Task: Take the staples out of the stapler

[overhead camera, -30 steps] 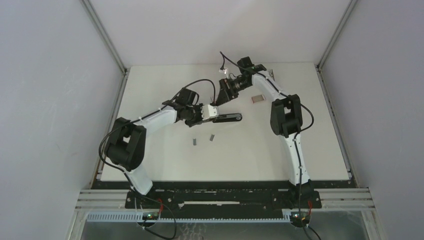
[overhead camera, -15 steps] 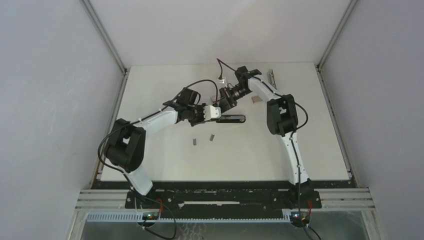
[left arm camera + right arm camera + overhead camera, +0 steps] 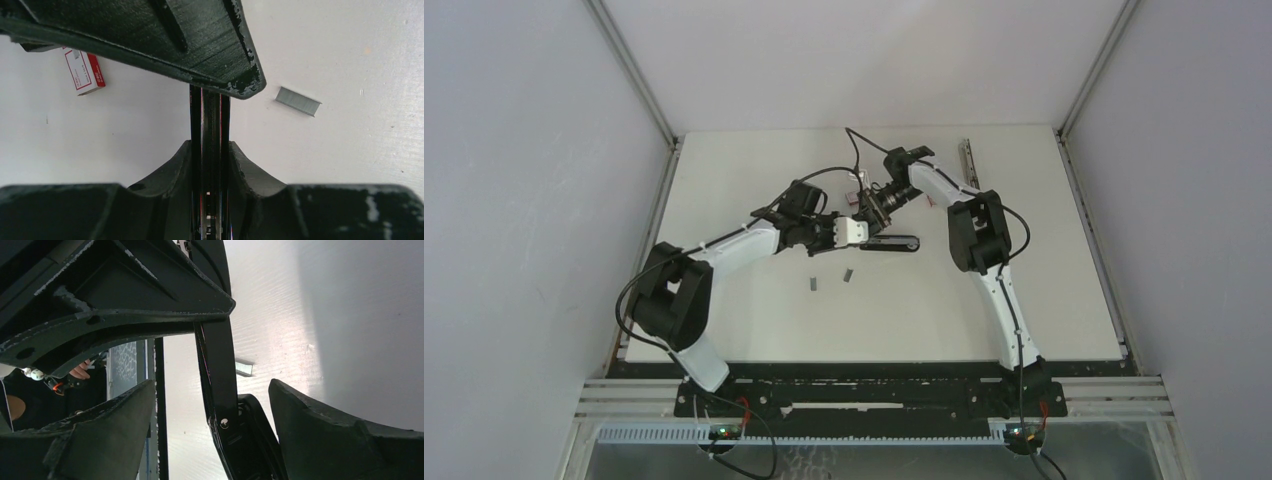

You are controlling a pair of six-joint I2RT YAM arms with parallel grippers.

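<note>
- Your right pincer [image 3: 871, 207] has swung over the slim black stapler [image 3: 894, 243], wide open and empty.
- Your left pincer [image 3: 852, 230] clamps it.
- Two grey metal staple strips [image 3: 813, 283] lie out on the table [image 3: 1024, 290]; more may remain.

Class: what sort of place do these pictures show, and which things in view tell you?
Probably a robotics lab test cell: a white table walled by plain grey panels, two robot arms bolted at its near edge, a stapler and loose staples laid out.
</note>
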